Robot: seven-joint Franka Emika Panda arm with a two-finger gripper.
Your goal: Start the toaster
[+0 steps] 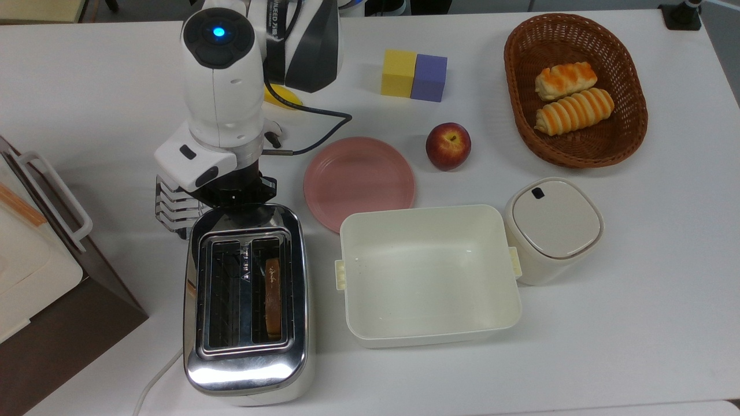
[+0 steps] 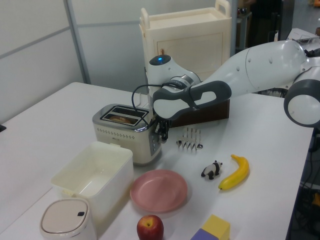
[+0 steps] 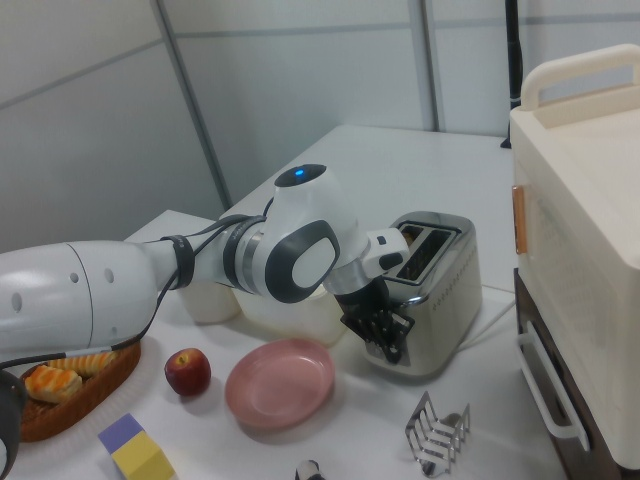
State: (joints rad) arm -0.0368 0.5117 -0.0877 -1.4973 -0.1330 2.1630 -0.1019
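Right now I have the pincer (image 3: 388,338) down against the end face of the toaster (image 1: 245,300), the end that points toward the top view's upper edge, with its black fingers (image 2: 161,133) pointing down at that chrome end; they are closed. That toaster stands on the white counter (image 1: 607,335) at the top view's lower left, just beside the cream tub (image 1: 428,274) on the top view's right. One slice of bread (image 1: 273,297) sits low in the slot nearer the tub. A wire toast rack (image 1: 173,205) stands just beside the pincer on the top view's left, and a pink plate (image 1: 358,180) lies near on its right.
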